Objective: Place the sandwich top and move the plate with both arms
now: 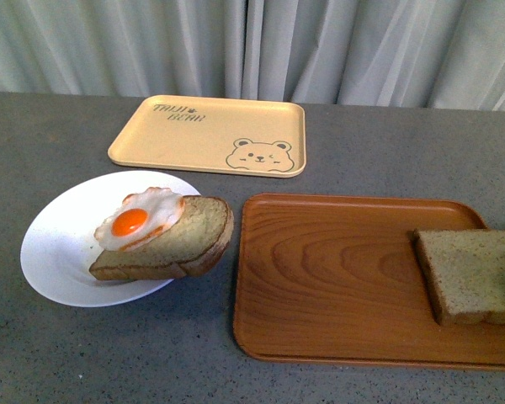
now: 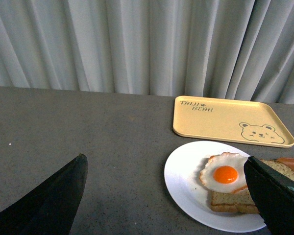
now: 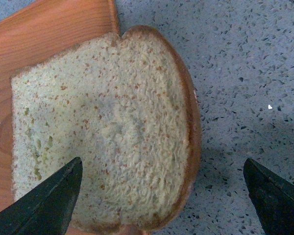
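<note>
The sandwich top (image 1: 474,274), a plain speckled brown slice, lies at the right end of the wood-grain tray (image 1: 337,278). In the right wrist view the sandwich top (image 3: 108,127) fills the frame from close above, its crust hanging over the tray edge, and my right gripper (image 3: 161,171) stands open over it with nothing held. The white plate (image 1: 59,244) sits at the left and carries a bread slice (image 1: 181,244) with a fried egg (image 1: 139,219) on it. My left gripper (image 2: 164,174) is open above the table beside the plate (image 2: 186,181). Neither arm shows in the front view.
A pale yellow bear-printed tray (image 1: 210,135) lies at the back of the grey table, with a grey curtain (image 1: 252,46) behind it. The egg slice sticks out over the plate's right rim, close to the wooden tray's left edge.
</note>
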You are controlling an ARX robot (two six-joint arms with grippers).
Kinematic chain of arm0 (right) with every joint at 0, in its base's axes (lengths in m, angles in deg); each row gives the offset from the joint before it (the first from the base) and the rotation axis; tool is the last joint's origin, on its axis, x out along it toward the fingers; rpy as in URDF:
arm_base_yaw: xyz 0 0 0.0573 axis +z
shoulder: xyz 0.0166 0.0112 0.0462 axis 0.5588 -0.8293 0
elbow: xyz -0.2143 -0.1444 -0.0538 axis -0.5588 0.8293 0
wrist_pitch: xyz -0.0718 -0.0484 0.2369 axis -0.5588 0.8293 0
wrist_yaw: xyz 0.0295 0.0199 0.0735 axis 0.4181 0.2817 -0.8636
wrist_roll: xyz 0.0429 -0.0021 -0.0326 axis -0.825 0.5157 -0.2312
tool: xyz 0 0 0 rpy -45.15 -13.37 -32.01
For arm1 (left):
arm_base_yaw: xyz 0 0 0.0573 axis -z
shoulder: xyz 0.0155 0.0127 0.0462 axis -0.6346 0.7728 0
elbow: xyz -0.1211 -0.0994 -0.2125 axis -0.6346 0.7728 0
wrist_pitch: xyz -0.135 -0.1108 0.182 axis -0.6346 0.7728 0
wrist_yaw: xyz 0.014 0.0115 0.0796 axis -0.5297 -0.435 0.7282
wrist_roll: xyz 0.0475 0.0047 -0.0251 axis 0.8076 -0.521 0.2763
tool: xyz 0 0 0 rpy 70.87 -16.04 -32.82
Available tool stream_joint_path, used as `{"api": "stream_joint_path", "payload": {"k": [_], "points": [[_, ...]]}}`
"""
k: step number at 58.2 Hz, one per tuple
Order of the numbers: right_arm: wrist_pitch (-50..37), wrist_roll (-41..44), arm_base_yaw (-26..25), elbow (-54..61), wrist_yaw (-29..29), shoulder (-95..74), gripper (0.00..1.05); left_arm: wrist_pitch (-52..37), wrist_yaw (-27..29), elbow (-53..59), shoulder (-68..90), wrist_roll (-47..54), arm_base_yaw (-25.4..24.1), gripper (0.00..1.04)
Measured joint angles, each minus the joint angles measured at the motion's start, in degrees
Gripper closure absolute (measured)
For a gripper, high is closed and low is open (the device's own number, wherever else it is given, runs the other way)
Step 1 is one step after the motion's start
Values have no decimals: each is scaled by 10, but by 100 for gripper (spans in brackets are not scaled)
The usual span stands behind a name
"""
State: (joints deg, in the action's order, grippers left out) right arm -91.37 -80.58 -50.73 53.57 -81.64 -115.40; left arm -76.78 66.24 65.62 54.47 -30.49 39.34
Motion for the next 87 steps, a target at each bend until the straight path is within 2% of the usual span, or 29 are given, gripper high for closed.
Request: {"api": "stream_joint_path", "payload": {"k": [17, 34, 46, 54, 67, 81, 87], "points": [[-1, -11, 10, -4, 1, -4, 62, 0, 0, 0, 0, 0, 0, 9], [10, -20, 6, -3, -13, 33, 101, 0, 0, 0, 0, 0, 0, 9], [52, -55, 9, -9, -40, 129, 102, 0, 0, 0, 0, 0, 0, 9], [59, -95, 57, -41, -47, 196, 102, 0, 0, 0, 0, 0, 0, 9], [26, -163, 198, -130, -9, 184, 102, 0, 0, 0, 0, 0, 0, 9], [-31, -226, 377, -242, 59, 43, 102, 0, 0, 0, 0, 0, 0, 9], [-42, -241, 434, -267, 75, -8, 102, 0, 0, 0, 0, 0, 0, 9]]}}
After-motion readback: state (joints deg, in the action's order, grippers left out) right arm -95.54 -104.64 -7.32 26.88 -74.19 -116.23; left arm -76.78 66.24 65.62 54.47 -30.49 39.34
